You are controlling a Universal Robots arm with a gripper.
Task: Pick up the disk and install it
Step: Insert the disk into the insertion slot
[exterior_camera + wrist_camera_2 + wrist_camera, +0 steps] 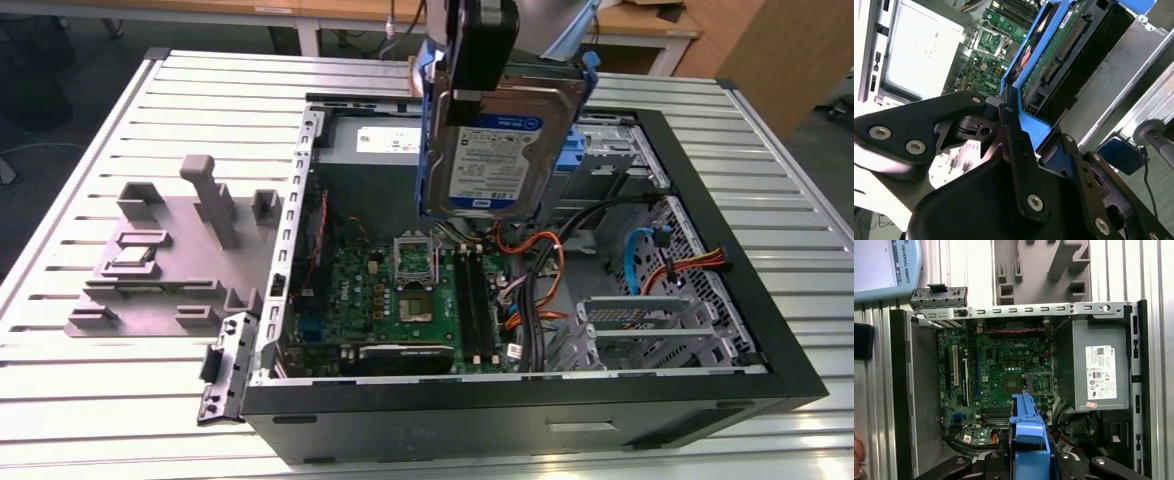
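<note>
Table [80,400]: pale metal with a slatted, ribbed top; it bears everything listed.
Case [534,410]: black tower lying on its side with the side panel off, a matt black wall nearest the onlooker, and a silver sheet-metal frame inside.
Drive cage [641,325]: bare perforated steel, at the near corner on the exterior view's right.
Motherboard [400,290]: green board flat on the case floor, with a square socket and dark slots.
Cables [541,270]: orange and black leads looping beside the board.
Fixture [174,260]: grey moulded block with upright posts and pockets, on the table at the exterior view's left, beside the case.
Disk [487,150]: silver-grey metal slab in a blue plastic carrier. It hangs on edge above the open case, over the board's far end. Its white-and-blue label faces the onlooker, the print too small to make out. In the second wrist view [1064,55] its green circuit side and connector edge show.
Gripper [478,60]: black, coming down from above. In the second wrist view its fingers [1015,137] pinch the carrier's blue end, the drive extending away beyond the tips.
Power supply [374,140]: grey steel box at the far end of the case, with a white printed label.
</note>
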